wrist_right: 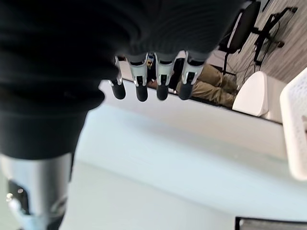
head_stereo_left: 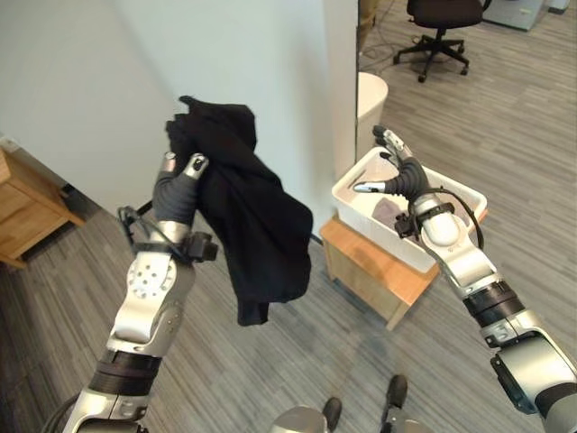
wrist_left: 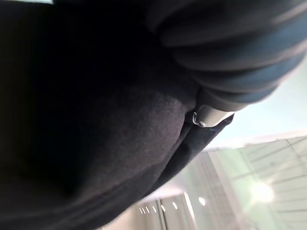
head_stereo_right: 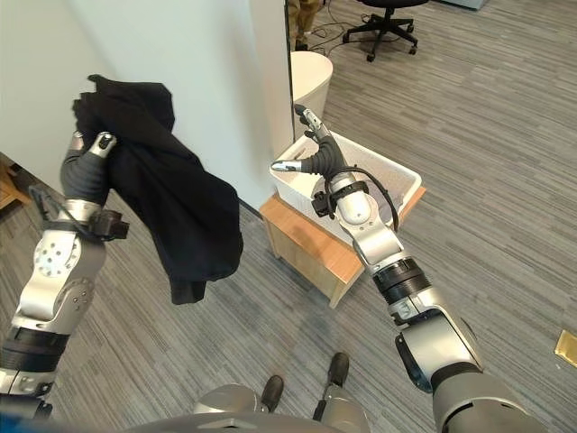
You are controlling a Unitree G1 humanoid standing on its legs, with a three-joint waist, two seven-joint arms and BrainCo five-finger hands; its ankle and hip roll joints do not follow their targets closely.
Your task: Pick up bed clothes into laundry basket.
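While the left hand (head_stereo_left: 180, 185) holds the black garment (head_stereo_left: 248, 216) high in the air, with its fingers curled into the bunched top of the cloth, the long loose tail of the garment hangs well below the hand and well apart from the white laundry basket (head_stereo_left: 407, 236). The basket sits on a low wooden stand (head_stereo_left: 374, 271) off to the robot's right, beside a white wall corner, and something pale already lies inside it.

Several things could go wrong, judging from this layout. The dangling tail could drape over the basket's near rim or catch the stand's edge if the arm swings across too low, leaving part of the cloth hanging outside. A release made too early would likely drop the garment onto the grey plank floor (head_stereo_left: 297, 361) between the robot and the stand. The grip takes only the top of the bundle, so a quick swing might let the fabric slip free. The cloth could also snag on the right hand if the two arms cross paths.

The left arm is bent, forearm nearly level, the hand at the front. The right arm reaches forward over the basket, its hand (head_stereo_right: 311, 153) spread with fingers straight and thumb out to the side, holding nothing.
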